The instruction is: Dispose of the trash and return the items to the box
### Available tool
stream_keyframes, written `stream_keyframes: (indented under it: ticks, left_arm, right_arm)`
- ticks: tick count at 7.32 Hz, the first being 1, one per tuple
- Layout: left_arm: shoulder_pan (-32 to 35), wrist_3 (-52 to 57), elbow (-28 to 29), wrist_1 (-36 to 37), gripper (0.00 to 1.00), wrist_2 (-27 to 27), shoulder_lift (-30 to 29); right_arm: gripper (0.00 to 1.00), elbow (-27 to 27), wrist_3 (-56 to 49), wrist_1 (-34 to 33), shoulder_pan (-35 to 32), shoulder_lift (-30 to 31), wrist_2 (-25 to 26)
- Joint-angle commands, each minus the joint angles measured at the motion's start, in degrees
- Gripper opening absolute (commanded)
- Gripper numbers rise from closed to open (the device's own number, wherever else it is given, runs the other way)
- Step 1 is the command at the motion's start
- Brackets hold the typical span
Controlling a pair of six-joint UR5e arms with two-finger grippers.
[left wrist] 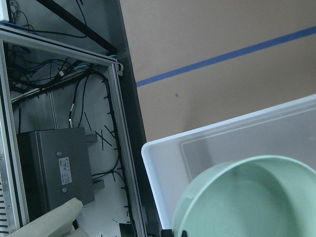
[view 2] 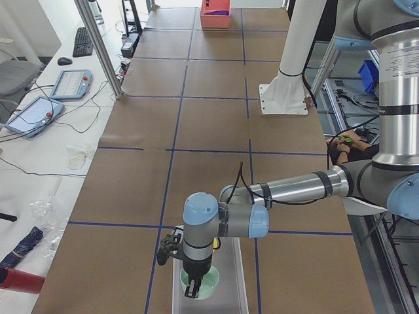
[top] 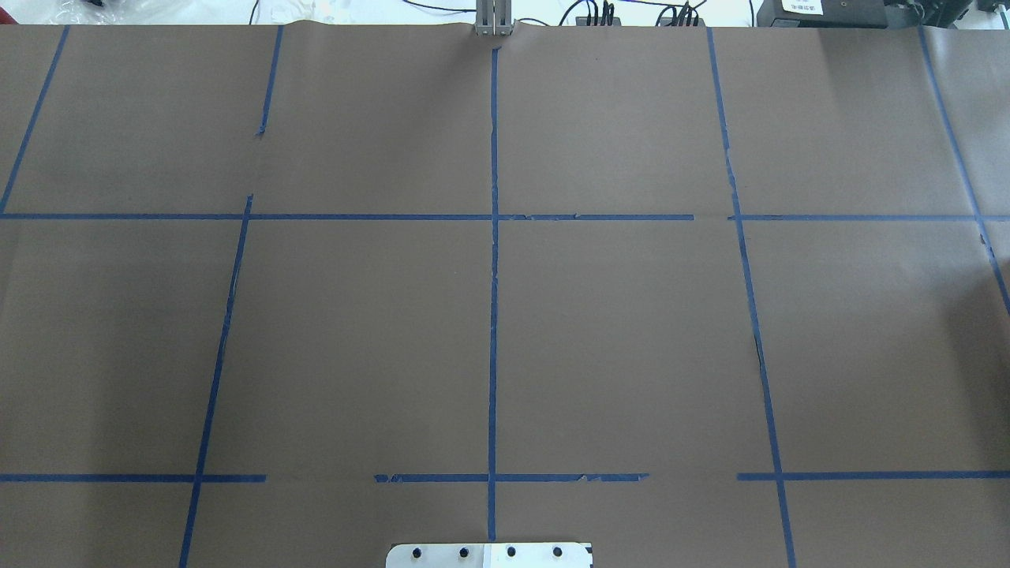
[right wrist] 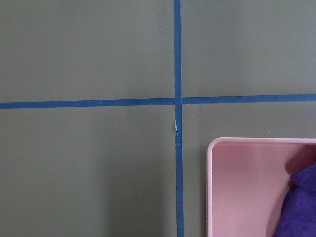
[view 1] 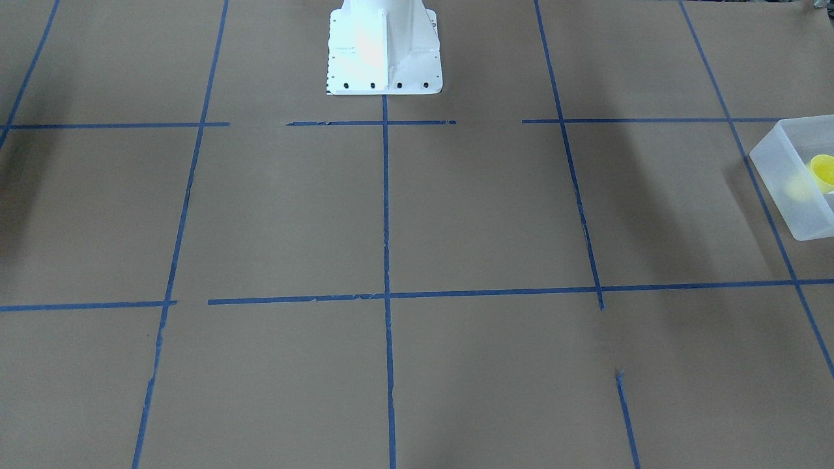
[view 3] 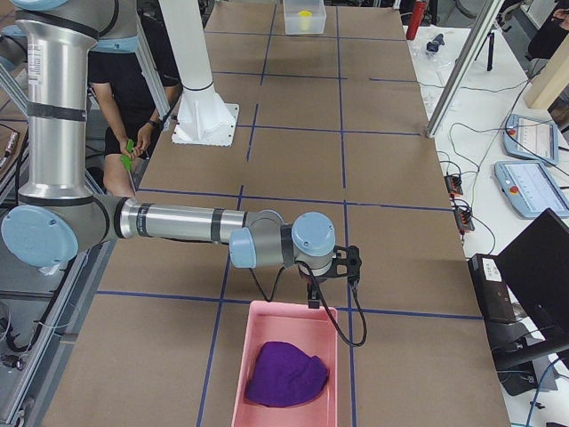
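The yellow cup (view 1: 822, 170) lies inside the box (view 1: 782, 190), at the table end on the robot's left. A green bowl (left wrist: 247, 197) is over the same box, near a corner. If it is released there, it may catch the wall and tip out, or land on the cup. The picture edge cuts the cup, so its axis and mouth direction are unclear. The left gripper (view 2: 192, 288) is at the bowl and the right gripper (view 3: 318, 294) is beside a pink bin (view 3: 289, 322). The left one grips the bowl; the right one is open and empty.
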State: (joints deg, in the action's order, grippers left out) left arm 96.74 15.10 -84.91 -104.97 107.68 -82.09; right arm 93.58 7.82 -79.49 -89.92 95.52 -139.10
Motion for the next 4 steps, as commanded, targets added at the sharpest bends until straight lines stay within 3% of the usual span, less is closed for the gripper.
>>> stream_keyframes:
  ticks: [1,3,4]
  left_arm:
    - [-0.2,-2.1,2.7,-2.7,0.0,0.3,0.1]
    - [-0.3,-2.2,2.7,-2.6,1.0,2.8,0.0]
    - [-0.3,-2.3,2.5,-2.5,1.0,4.1,-0.2]
  right_arm:
    - [1.0,0.1,0.0,0.0,0.0,0.1,0.1]
    - [1.0,0.0,0.0,-0.1,0.0,0.1,0.1]
    - [1.0,0.0,0.0,-0.2,0.0,0.0,0.1]
